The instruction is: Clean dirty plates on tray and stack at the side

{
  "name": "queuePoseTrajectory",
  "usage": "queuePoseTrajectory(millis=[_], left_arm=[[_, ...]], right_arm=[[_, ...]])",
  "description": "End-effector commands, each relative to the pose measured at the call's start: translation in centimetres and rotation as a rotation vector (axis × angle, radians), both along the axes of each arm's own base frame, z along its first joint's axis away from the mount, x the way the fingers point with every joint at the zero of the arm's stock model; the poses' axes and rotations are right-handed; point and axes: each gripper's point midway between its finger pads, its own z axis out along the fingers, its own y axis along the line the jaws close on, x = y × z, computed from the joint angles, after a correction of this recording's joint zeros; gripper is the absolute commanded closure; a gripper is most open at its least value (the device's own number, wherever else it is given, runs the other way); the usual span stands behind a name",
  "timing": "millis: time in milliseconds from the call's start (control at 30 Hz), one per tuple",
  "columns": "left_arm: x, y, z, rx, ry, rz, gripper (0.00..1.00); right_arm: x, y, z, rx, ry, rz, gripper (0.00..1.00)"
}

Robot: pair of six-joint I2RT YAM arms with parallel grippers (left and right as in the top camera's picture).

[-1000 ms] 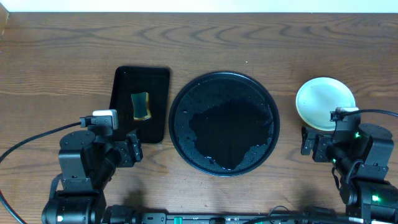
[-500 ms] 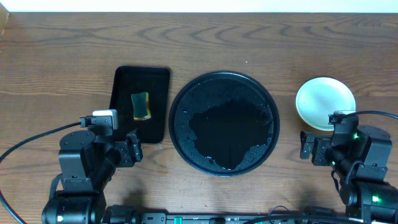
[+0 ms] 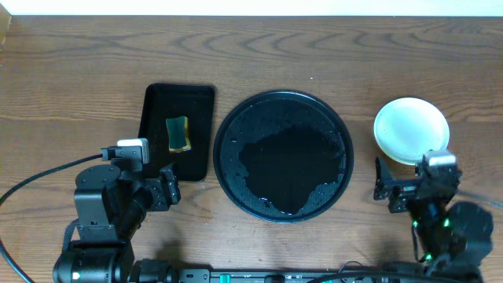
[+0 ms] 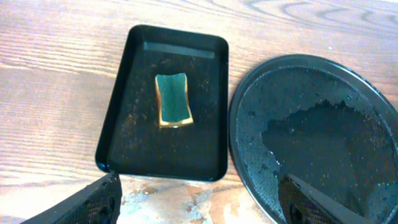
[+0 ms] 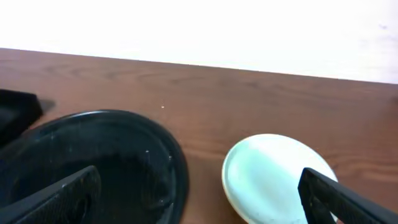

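A: Where, the plates [image 3: 411,130]?
B: Near the desk's [image 3: 78,79] right edge, beside the bare tray [image 3: 236,126]. Probably light, stiff, slippery, chippable; best pinched at the rim.
A: And the left pincer [image 3: 167,189], right pincer [image 3: 389,189]?
B: Both spread wide, gripping nothing.

The right gripper [image 5: 199,186] has its two dark fingers [image 5: 59,199] spread wide, one in each lower corner, with nothing between them. Past the left finger lies the round black tray [image 5: 180,162], its raised rim curving across the brown wood-grain tabletop [image 5: 249,99] and its floor glossy. To the right, apart from the tray, a pale aqua plate [image 5: 280,177] sits on the wood; from this low angle it may be one plate or several stacked. A corner of a smaller black tray [image 5: 17,112] shows at the left edge. A white wall [image 5: 199,25] fills the top.
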Motion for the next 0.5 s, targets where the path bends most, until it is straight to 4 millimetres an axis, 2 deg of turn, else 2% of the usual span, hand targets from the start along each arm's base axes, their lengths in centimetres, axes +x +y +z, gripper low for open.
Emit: queuePoseTrajectory(millis=[0, 233, 467], left_arm=[[0.0, 0.1, -0.4, 0.014, 0.011, -0.008, 0.19], [0.0, 0.1, -0.4, 0.014, 0.011, -0.008, 0.19], [0.0, 0.1, -0.4, 0.014, 0.011, -0.008, 0.19]], right_arm=[[0.2, 1.5, -0.6, 0.016, -0.152, 0.066, 0.01], [0.6, 2.0, -0.6, 0.022, -0.38, 0.088, 0.01], [0.6, 1.8, -2.1, 0.021, -0.421, 0.08, 0.01]])
